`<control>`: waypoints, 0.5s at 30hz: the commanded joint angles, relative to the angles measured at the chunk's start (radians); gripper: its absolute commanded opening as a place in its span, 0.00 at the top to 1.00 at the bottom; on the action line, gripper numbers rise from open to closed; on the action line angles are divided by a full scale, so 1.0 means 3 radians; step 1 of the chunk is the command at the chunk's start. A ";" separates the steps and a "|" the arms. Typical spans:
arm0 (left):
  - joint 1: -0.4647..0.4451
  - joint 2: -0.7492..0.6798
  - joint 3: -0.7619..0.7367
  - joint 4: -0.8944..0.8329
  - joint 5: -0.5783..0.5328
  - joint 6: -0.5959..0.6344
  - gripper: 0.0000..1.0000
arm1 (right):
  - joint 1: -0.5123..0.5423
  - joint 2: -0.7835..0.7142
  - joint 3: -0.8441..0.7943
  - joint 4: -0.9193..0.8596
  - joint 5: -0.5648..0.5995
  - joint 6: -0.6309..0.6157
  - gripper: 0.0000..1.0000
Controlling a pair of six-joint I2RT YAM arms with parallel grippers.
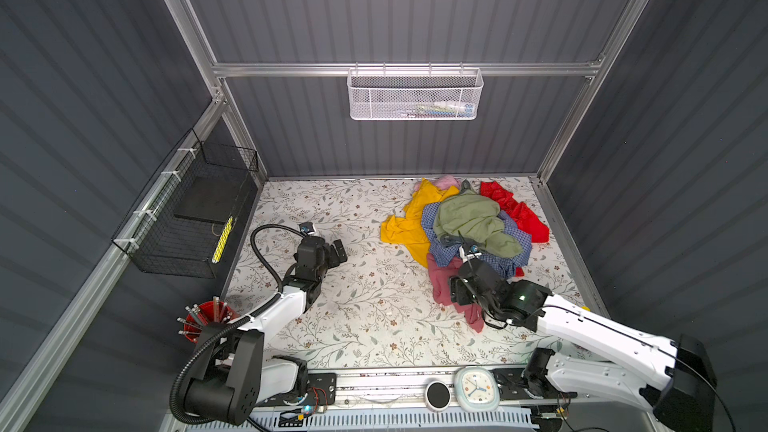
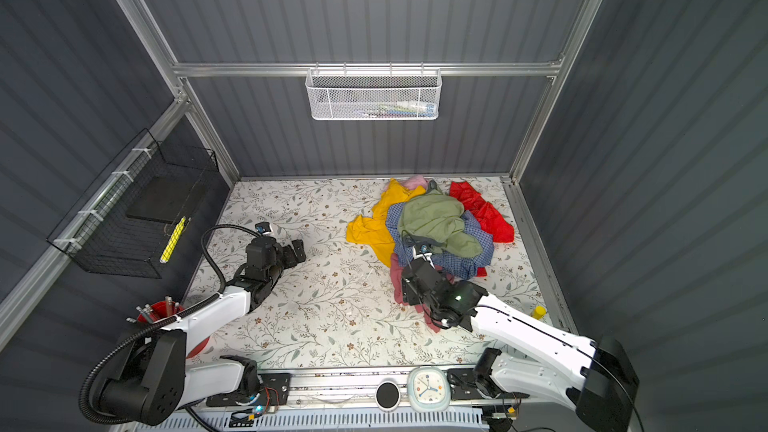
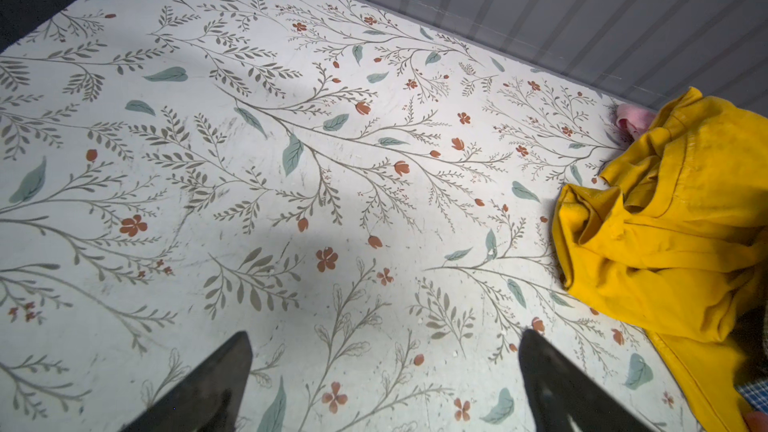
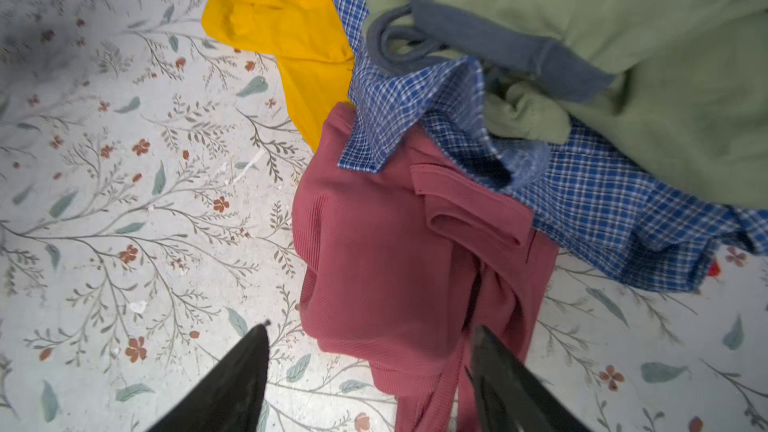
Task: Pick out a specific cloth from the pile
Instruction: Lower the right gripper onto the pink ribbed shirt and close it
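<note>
The cloth (image 1: 441, 284) (image 2: 396, 282) is a dusty rose-pink ribbed garment lying at the near edge of the pile (image 1: 478, 222) (image 2: 436, 222), partly under a blue-checked shirt (image 4: 582, 201). The pile also holds sage green, mustard yellow and bright red fabric. My right gripper (image 1: 457, 292) (image 2: 409, 290) (image 4: 372, 328) hangs right over the cloth (image 4: 395, 243), jaws apart, with nothing between them. My left gripper (image 1: 338, 251) (image 2: 297, 253) (image 3: 384, 334) stands open over bare table, well left of the pile.
A white mesh basket (image 1: 415, 95) hangs on the back wall and a black wire basket (image 1: 191, 209) on the left wall. A red cup of pens (image 1: 203, 320) stands near left. A clock (image 1: 476, 388) sits at the front edge, a small yellow object (image 2: 539, 312) near right.
</note>
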 commanded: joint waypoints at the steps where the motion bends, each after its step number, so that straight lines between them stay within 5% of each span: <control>1: -0.0015 -0.0081 -0.0030 0.0016 -0.0012 -0.0055 0.00 | 0.0185 0.0308 0.0134 -0.0452 0.0465 0.0257 0.24; 15: -0.0015 -0.0148 -0.0054 -0.0042 -0.0011 -0.0065 0.00 | 0.0334 0.0829 -0.0016 -0.0446 0.0498 0.0686 0.22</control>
